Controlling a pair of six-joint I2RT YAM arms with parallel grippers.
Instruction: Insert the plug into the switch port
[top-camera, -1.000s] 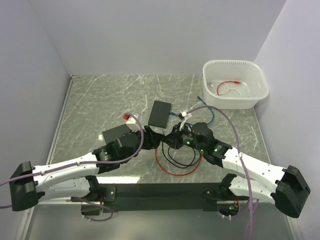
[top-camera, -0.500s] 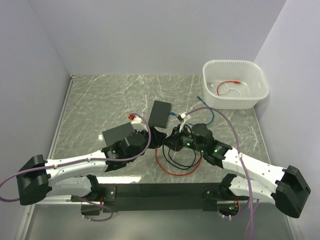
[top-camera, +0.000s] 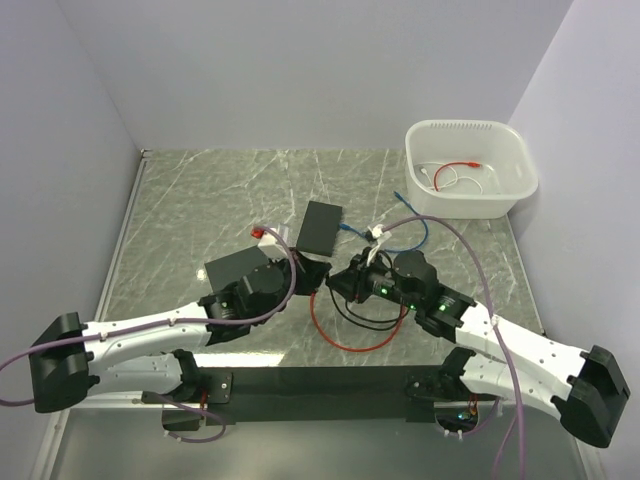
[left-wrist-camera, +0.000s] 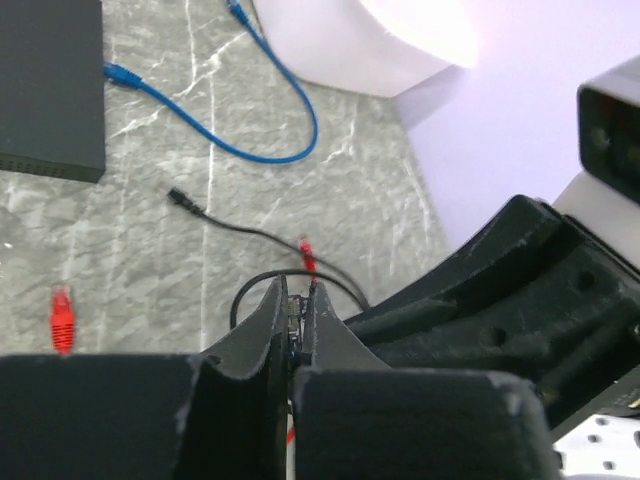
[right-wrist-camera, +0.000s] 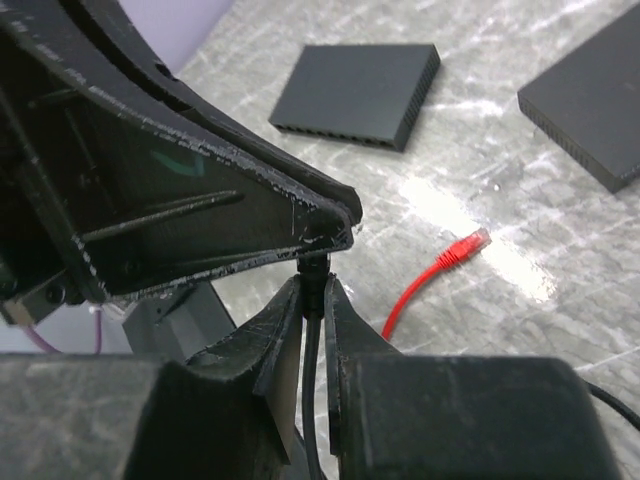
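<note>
The black plug (right-wrist-camera: 316, 270) hangs above the table between both grippers, its black cable (top-camera: 360, 318) looping down to the marble. My left gripper (left-wrist-camera: 293, 300) is shut on the plug's front end (left-wrist-camera: 292, 318). My right gripper (right-wrist-camera: 315, 290) is closed round the plug's boot, fingers (right-wrist-camera: 285, 325) close on each side. In the top view the left gripper (top-camera: 320, 274) and right gripper (top-camera: 342, 281) meet tip to tip just below the black switch (top-camera: 320, 226). The switch's port side is not visible from above.
A second black box (top-camera: 232, 268) lies partly under my left arm. A red cable (top-camera: 345, 342) loops on the marble, one red plug (top-camera: 262, 233) in front of the switch. A blue cable (left-wrist-camera: 250, 150) trails toward the white tub (top-camera: 470, 205) at the back right.
My left arm moved right to the right gripper and its jaws closed on the plug. The right arm shifted slightly to the front and right.
</note>
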